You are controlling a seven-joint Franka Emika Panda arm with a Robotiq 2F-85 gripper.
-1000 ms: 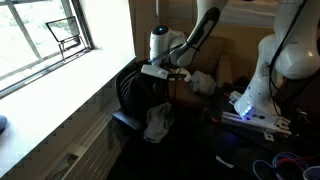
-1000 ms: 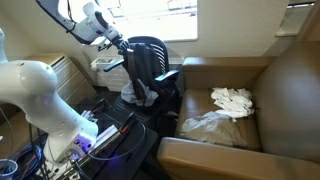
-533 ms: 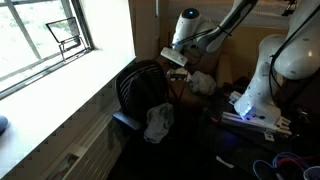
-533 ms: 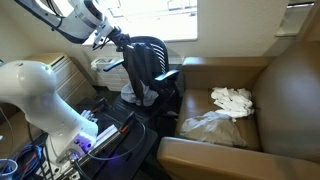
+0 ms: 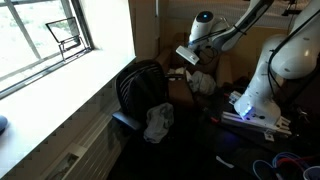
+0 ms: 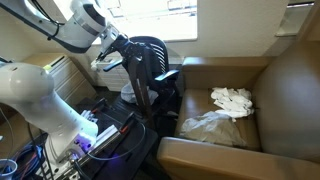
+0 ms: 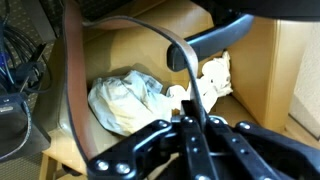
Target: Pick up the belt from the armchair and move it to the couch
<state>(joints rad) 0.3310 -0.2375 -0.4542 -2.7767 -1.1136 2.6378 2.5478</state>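
Your end effector (image 7: 193, 118) is closed narrow on the belt (image 7: 72, 90). In the wrist view the fingers meet on the strap where it comes down between them. From there the belt arches up and over, then drops in a long run down the far side of the view, so it is a loop, not a straight tail.

The belt is off the armchair (image 6: 152, 55) and carried in the air. In an exterior view a dark strap seems to trail down from the end effector (image 6: 122, 52) across the front of the chair. Its long axis runs roughly vertical and most of its length hangs below your grip. I cannot tell whether the lower end has cleared the chair.

The couch (image 6: 285, 95) is what the coming move turns on. It lies well apart from the end effector, on the far side of the armchair. You have one arm, so reach is not a choice.

I judge you need to carry the belt across over the chair, high enough that the loop does not catch on the armrest. White cloths (image 6: 232, 98) already lie on the couch seat, so aim for the bare leather beside them.
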